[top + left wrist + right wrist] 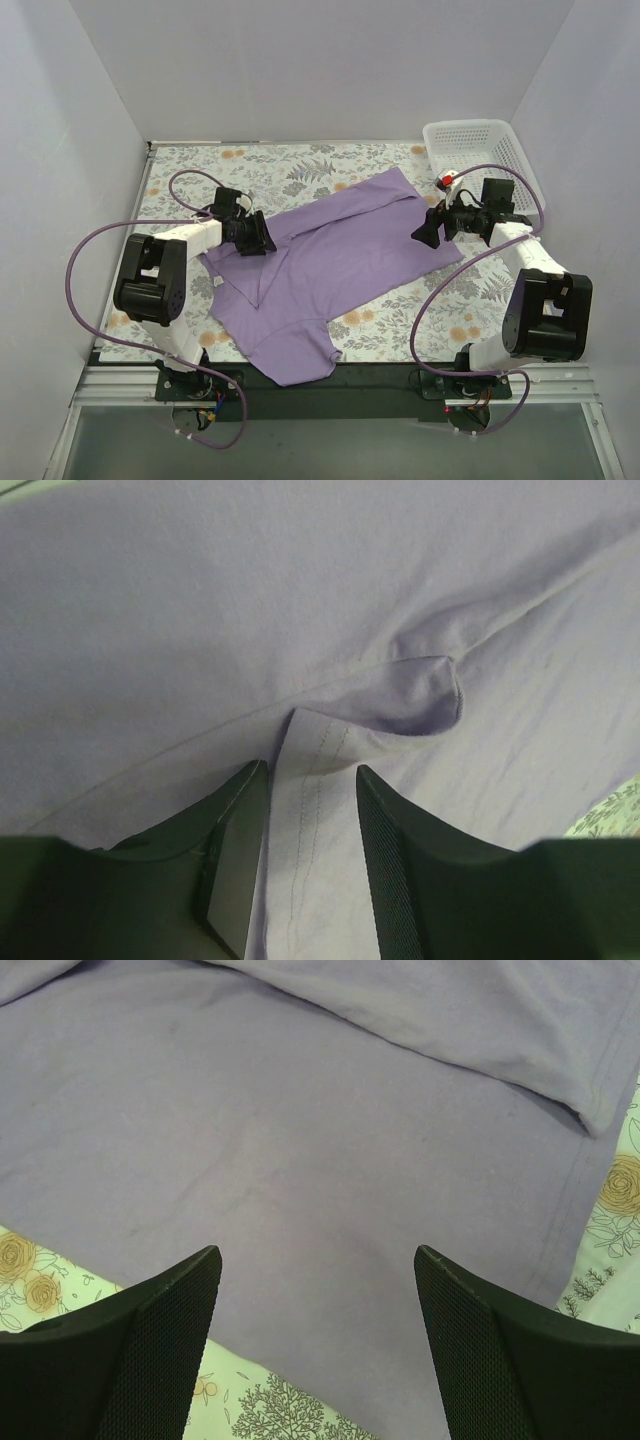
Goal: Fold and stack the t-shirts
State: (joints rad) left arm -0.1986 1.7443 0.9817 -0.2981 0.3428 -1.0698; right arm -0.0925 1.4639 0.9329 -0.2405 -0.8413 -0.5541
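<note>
While the t-shirt [340,255] lies rumpled, left tool [311,770] gapes; right tool [316,1252] — wider.

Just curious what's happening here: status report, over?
Left gripper part open astride shirt hem fold. Right gripper open, empty, over shirt edge. Shirt spread, one side folded in. Basket off far right.

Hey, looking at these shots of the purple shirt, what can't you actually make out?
1. Left wrist view: whether the left gripper pinches the t-shirt strip between its fingers; the fingers hide contact.
2. Top view: the t-shirt edge under the left arm.
3. Top view: near corner of the basket, behind the right arm.
</note>
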